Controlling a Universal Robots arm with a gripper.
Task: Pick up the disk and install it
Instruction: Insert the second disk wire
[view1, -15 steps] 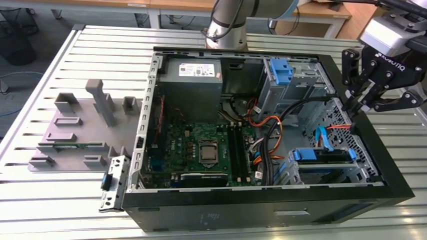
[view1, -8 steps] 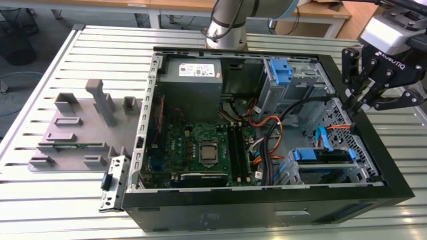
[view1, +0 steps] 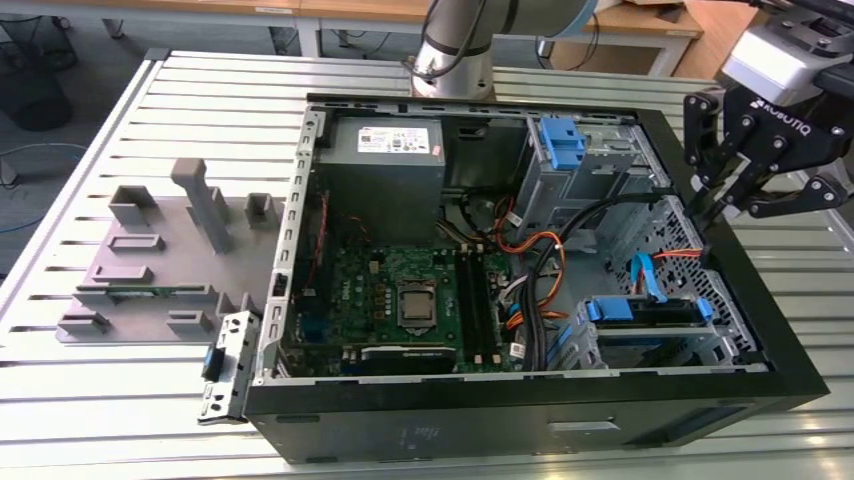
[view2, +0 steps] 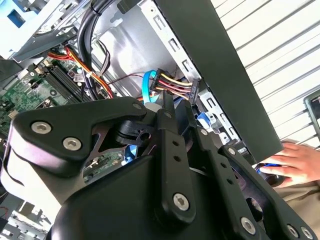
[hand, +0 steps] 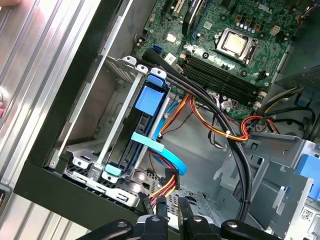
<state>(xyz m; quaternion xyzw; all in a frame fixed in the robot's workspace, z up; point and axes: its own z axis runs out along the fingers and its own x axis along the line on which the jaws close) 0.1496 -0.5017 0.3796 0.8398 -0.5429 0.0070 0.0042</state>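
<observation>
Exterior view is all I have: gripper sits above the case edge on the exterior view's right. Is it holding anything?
Observer: No. In the first wrist view the gripper is slightly open, with nothing between its fingers.
Operator: What's just ahead of it?
Observer: A drive power connector on yellow, red and black wires. It isn't plugged into anything that I can see, and a light-blue flat cable runs beside it.
Operator: Anyone close?
Observer: Yes. The second wrist view shows a person's hand just outside the black case wall.
</observation>
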